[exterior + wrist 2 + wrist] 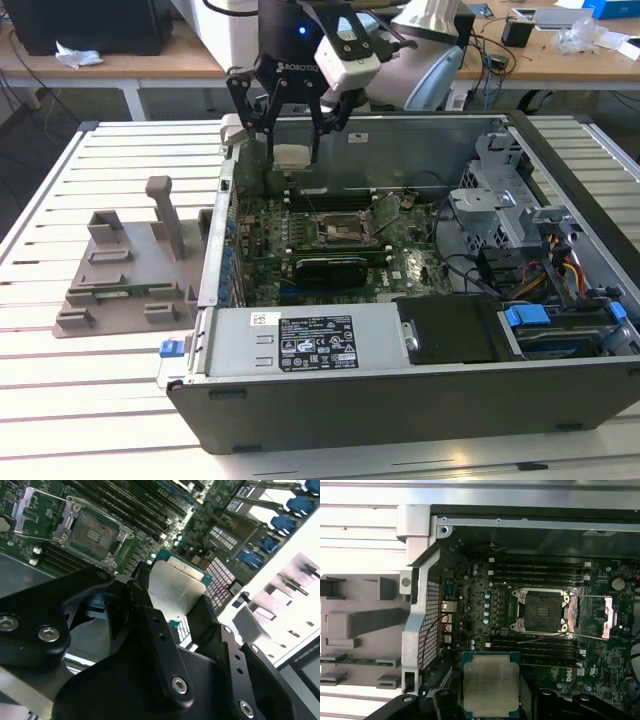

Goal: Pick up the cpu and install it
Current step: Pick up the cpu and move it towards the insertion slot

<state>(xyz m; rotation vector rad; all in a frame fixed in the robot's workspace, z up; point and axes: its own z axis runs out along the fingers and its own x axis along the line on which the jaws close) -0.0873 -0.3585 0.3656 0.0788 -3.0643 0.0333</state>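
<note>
Your gripper (293, 150) has its fingers (150, 625) clenched on the cpu (490, 682), holding it flat over the motherboard, left of the socket in the exterior view. That level hold likely suits the open socket (540, 611), well apart from it.

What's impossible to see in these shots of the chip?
- Underside of the cpu: faces away in both wrist views.
- Part of the cpu's edge: behind the tool in the second wrist view.
- Pins of the socket: too small in every view.
- The grey holder: cut off by the first wrist view's edge.
</note>
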